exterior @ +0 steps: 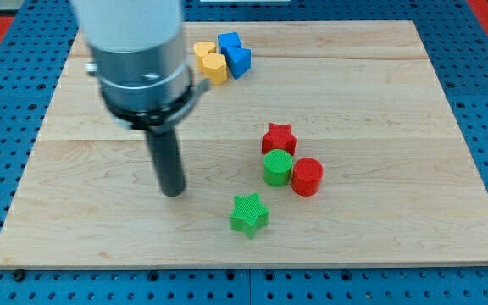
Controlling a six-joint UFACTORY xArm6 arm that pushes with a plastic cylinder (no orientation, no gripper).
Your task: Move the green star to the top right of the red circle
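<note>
ok so no pincer here to open or clamp, just my tip (173, 191) on the move to the left of the green star (249, 213), which sits apart to the lower left of the red circle (307, 177), probably lining up a push

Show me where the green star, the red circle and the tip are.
green star (248, 213), camera view, centre of its top face
red circle (307, 176), camera view, middle of the cylinder
my tip (173, 191), camera view, rod's very bottom end, left of the green star
</note>
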